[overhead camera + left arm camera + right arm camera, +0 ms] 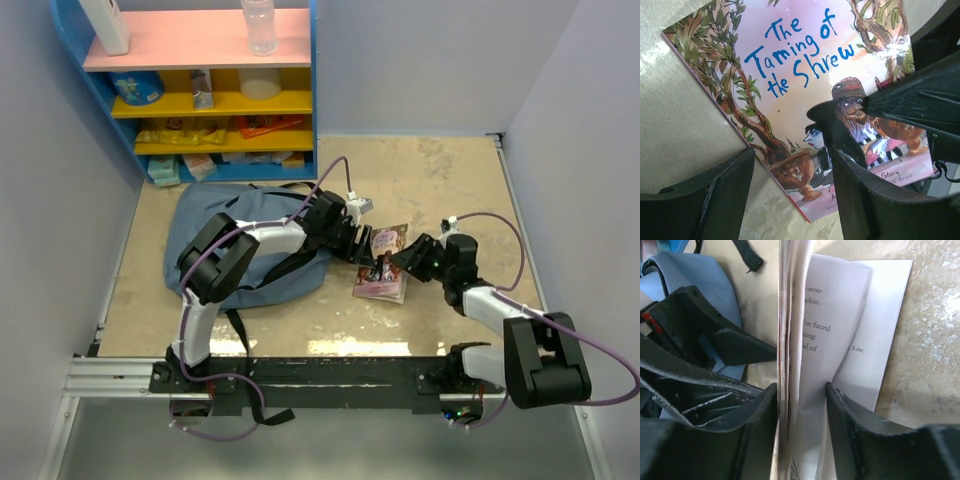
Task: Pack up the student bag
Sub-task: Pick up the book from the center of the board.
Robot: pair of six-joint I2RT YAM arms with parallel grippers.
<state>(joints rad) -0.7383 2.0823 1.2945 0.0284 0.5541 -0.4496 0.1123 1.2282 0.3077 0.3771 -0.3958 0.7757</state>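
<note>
The student bag (240, 240) is a slate-blue backpack lying flat on the table's left half, and a corner of it (715, 280) shows in the right wrist view. A picture book, "The Taming of the Shrew" (383, 268), lies just right of the bag. My right gripper (801, 405) is part open around the book's raised cover and several pages (805, 340), which stand on edge between its fingers. My left gripper (792, 195) hovers open over the book cover's (805, 60) lower corner. One finger (875, 200) is over the cover and the other is over bare table. In the top view, both grippers meet at the book.
A blue shelf unit (200, 100) at the back left holds bottles, a tub and snack packs. Grey walls close the table on three sides. A black bag strap (747, 255) lies on the table near the book's far end.
</note>
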